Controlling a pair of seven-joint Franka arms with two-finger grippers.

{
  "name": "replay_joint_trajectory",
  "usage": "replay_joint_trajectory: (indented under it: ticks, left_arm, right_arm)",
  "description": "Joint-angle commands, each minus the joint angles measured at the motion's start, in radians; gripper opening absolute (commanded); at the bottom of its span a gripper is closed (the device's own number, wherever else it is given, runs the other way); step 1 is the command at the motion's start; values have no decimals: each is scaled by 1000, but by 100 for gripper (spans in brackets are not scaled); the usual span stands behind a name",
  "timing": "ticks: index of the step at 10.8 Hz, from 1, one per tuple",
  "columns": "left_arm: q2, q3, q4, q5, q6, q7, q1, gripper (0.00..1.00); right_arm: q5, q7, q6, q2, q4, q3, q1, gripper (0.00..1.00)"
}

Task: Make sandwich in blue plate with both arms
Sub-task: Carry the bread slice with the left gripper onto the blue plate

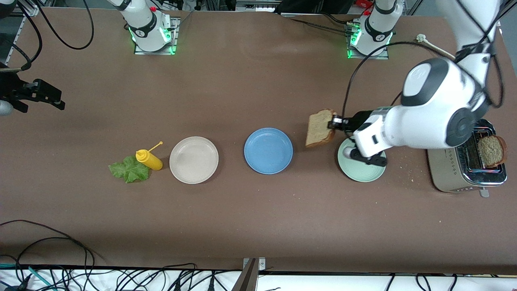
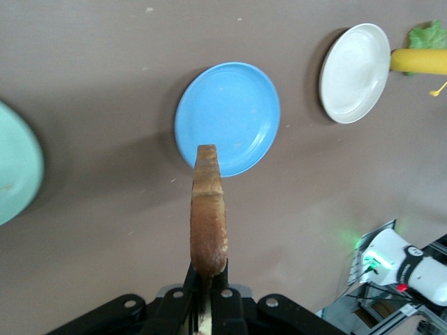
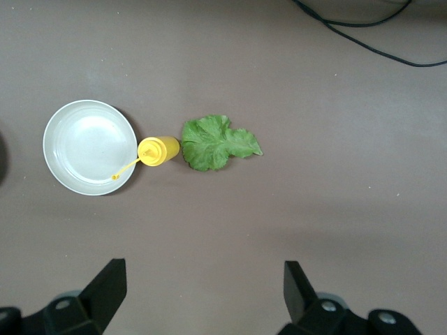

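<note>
The blue plate [image 1: 268, 150] is taken as the landmark: it lies empty at the middle of the table, and nothing of the sandwich is on it yet.

Nearest to it, a slice of bread [image 1: 320, 128] is held in the air by the left gripper [image 1: 335, 122], whose fingers are clamped on the slice's crust edge. The slice is carried on edge, its flat faces upright, over bare table between the blue plate and the pale green plate [image 1: 365, 173]. In the left wrist view the slice's long axis [image 2: 208, 213] is seen pointing straight at the blue plate's rim [image 2: 227, 118]. The coming move is judged to turn on this: a short carry toward the blue plate, then a tilt so that the slice is laid flat.

Beside the blue plate, toward the right arm's end, a beige plate [image 1: 194, 159] is found, then a yellow mustard bottle [image 1: 149, 159] and the lettuce leaf [image 1: 129, 169].

Farthest off, a second slice [image 1: 492, 150] stands in the toaster [image 1: 464, 169].

The right gripper [image 3: 202, 289] waits with fingers spread wide, empty, over table near the lettuce.
</note>
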Motion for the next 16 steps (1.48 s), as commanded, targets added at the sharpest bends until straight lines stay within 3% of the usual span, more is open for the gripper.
replay_joint_trajectory:
  ticks: [1,5,10,11,12,13,16]
  left_arm:
    - [100,3,15,-52,165,8,-115,0]
    - [238,4,11,-158,418,18,-218,0]
    - [332,6,-26,-226,443,328,-192,0]
    - [342,6,-32,-226,443,362,-190,5]
    - [355,6,-32,-226,443,400,-184,43]
    - [353,8,-34,-212,439,434,-175,99]
    - [317,11,-35,-114,379,468,-108,100]
  right_arm:
    - [15,3,-12,10,20,-2,-4,100]
    - [46,23,-13,10,22,-17,-30,100]
    - [79,22,-21,54,10,-36,-26,100]
    - [78,17,-23,65,10,-36,-24,100]
    - [78,11,-30,66,1,-36,-26,100]
    - [81,-6,-27,83,7,-37,-33,100]
    - [84,-9,-15,157,19,-33,-24,100]
